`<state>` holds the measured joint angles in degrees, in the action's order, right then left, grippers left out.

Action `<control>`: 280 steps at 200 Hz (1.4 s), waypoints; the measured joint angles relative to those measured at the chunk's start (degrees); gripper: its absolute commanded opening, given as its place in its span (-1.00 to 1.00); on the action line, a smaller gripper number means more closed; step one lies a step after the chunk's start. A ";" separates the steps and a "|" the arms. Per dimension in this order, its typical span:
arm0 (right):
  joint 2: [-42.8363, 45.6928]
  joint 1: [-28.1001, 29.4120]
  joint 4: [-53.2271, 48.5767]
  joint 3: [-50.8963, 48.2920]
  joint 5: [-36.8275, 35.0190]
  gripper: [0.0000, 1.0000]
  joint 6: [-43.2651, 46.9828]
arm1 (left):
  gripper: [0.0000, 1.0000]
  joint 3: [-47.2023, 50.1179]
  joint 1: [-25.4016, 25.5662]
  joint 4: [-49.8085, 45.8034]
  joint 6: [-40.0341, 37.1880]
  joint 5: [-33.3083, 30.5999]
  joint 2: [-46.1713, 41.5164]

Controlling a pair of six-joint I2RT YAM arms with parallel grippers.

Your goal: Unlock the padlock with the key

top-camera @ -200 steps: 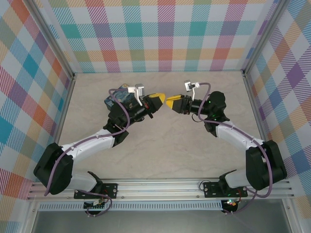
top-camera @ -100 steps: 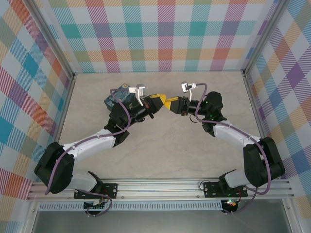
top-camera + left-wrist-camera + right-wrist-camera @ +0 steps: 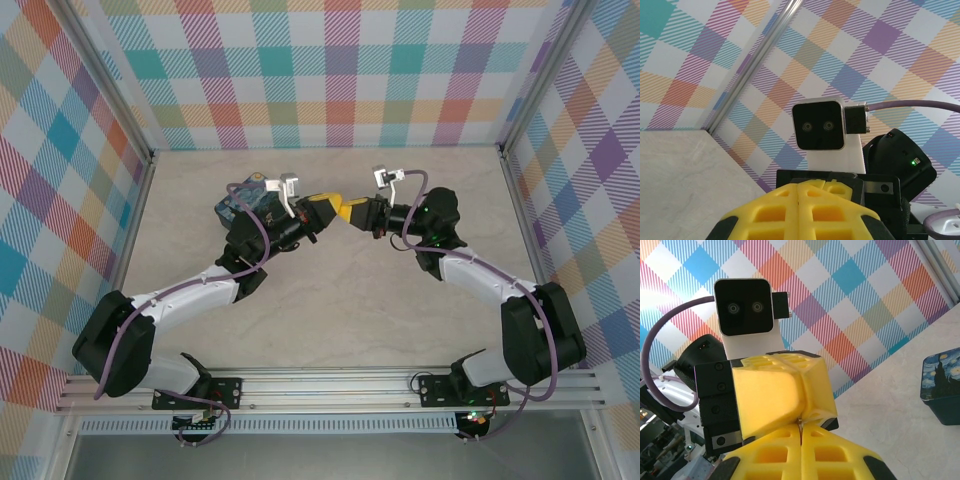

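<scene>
Your two arms rise from the near edge of the table [image 3: 330,330] and lean inward to meet over its middle.

Left gripper [image 3: 322,207]: the yellow fingers are clenched, flush along the seam in its own wrist view.

Right gripper [image 3: 351,211]: also clenched, with its fingers pressed together in its own wrist view.

The two sets of tips point straight at each other. From overhead you cannot tell whether they touch or stand just apart.

In the right wrist view a small grey speck [image 3: 800,420] sits where the tips meet. It is too small to identify, and you cannot tell whether either gripper pinches it.

The padlock and the key are too small to make out, so their place cannot be told.

Just beyond the left wrist, toward the far left corner, the blue swirl-painted tin [image 3: 942,382] rests on the table, partly covered by the arm from overhead.

Plaid walls [image 3: 330,70] close the far edge and both side edges.
</scene>
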<state>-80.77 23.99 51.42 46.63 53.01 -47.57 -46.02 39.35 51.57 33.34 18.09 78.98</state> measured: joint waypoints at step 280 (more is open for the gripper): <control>10.34 1.07 -55.80 11.89 1.36 -0.83 43.98 | -0.96 -10.71 -3.56 -35.50 -14.86 22.75 -5.53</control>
<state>-70.43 25.06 -4.38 58.52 54.37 -3.60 -56.73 35.79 16.08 18.48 40.84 73.45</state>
